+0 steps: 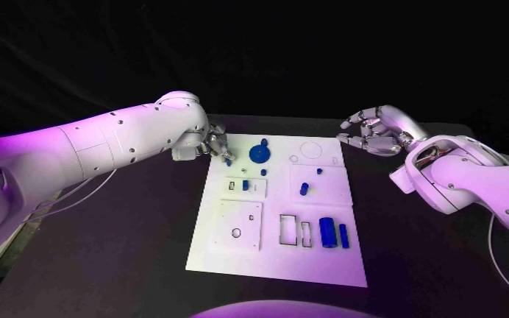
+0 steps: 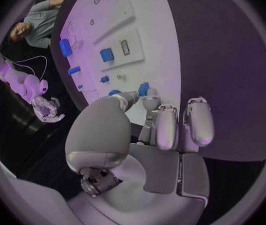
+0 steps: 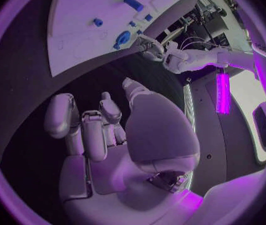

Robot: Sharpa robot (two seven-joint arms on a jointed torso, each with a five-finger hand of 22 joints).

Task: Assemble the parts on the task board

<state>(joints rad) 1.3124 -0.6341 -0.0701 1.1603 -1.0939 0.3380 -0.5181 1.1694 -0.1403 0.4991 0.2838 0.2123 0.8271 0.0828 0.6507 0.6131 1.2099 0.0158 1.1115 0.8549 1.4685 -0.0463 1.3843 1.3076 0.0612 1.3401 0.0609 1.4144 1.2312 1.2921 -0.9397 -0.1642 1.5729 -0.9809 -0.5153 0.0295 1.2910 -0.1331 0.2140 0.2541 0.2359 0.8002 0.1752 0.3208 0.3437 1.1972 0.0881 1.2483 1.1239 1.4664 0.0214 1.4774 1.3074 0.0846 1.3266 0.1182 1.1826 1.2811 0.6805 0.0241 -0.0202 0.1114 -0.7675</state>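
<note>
**Small blue part below the left hand at the board's far left corner**

A flat white task board (image 1: 228, 252), rectangular and matte, is laid on the black table (image 1: 127, 259). Its surface is divided into raised square plates with cut-out slots, round holes and faintly outlined circles. Smooth blue plastic parts are spread over it: a round disc-shaped part (image 1: 260, 154) near the far edge, two short pegs (image 1: 304, 188) standing in the middle right plate, a small block (image 1: 246, 184) in the middle left plate, and a long cylinder (image 1: 328, 231) lying beside a narrow peg (image 1: 345, 232) in the near right corner.

The left hand (image 1: 215, 144), silver and smooth with rounded fingertips, is held over the board's far left corner. In the left wrist view a small blue part (image 2: 143, 88) is seen beyond the tips of the thumb and a finger (image 2: 150, 103), lying on the white surface, with the remaining fingers held straight beside it. The disc-shaped part lies just beside this hand.

The right hand (image 1: 374, 132) is held above the table past the board's far right corner, well apart from every part. Its fingers (image 3: 83, 130) are curled loosely inward and nothing is held in them.

No legible writing is seen on the board or the parts.
</note>
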